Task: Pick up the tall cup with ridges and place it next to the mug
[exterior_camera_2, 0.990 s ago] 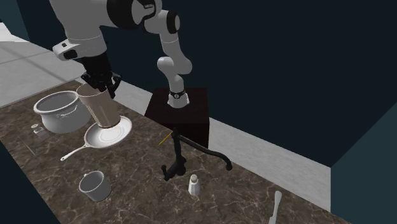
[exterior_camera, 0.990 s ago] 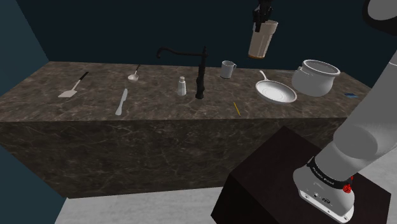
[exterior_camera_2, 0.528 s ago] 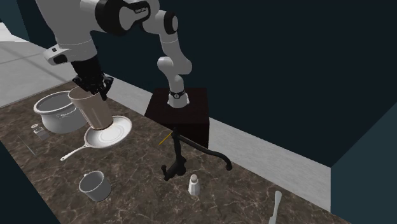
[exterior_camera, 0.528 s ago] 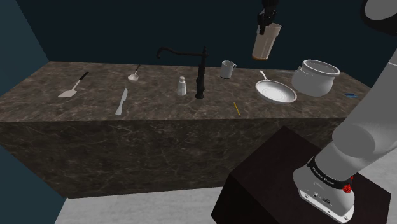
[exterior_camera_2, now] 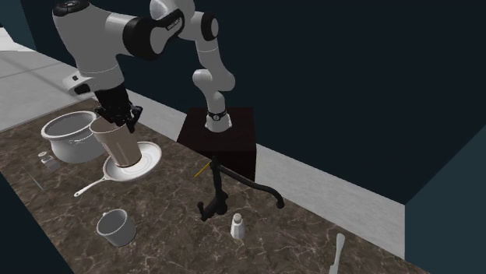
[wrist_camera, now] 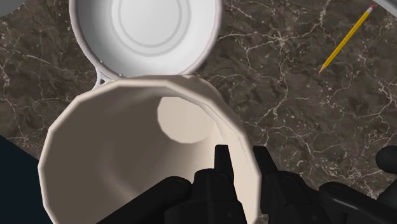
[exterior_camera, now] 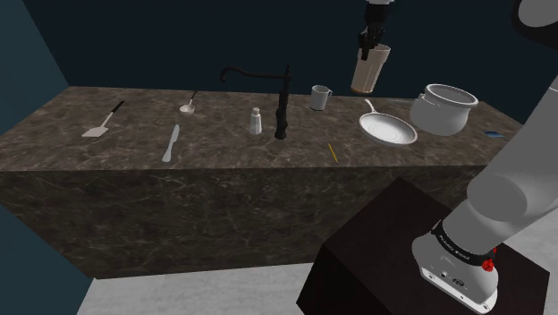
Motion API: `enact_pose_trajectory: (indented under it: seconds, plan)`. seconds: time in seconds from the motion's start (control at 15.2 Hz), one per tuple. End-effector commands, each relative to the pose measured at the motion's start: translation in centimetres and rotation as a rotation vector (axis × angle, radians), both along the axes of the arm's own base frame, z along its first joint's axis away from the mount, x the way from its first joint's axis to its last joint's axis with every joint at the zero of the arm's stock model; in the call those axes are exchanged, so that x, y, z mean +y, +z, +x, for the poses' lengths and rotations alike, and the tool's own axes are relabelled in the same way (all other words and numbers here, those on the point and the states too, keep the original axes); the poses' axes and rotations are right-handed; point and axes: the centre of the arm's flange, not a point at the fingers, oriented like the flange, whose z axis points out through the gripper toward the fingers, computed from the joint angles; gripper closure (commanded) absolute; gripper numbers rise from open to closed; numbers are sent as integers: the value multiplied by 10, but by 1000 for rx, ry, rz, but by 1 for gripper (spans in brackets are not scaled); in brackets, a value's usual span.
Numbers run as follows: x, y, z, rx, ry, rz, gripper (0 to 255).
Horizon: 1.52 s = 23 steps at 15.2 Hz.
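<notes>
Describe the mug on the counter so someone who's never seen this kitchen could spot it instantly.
On the dark marbled counter, find the black faucet near the middle. Just to its right in the shoulder view, toward the far edge, stands the mug. It is small, white and handled, unlike the flat pan, the wide pot and the tall beige cup held up by the gripper.

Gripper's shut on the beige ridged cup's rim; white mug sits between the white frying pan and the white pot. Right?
Not quite. The gripper is shut on the rim of the beige ridged cup, but the white mug sits between the black faucet and the white frying pan, not between the pan and the white pot. The shoulder view shows it.
</notes>
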Motion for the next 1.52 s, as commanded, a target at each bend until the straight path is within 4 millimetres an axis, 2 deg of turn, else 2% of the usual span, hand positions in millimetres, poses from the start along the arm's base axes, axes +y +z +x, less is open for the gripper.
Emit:
enact_pose_trajectory:
  seconds: [0.0, 1.45]
  plan:
    - [1, -11, 0, -2, 0, -1, 255]
    - [1, -127, 0, -2, 0, -1, 255]
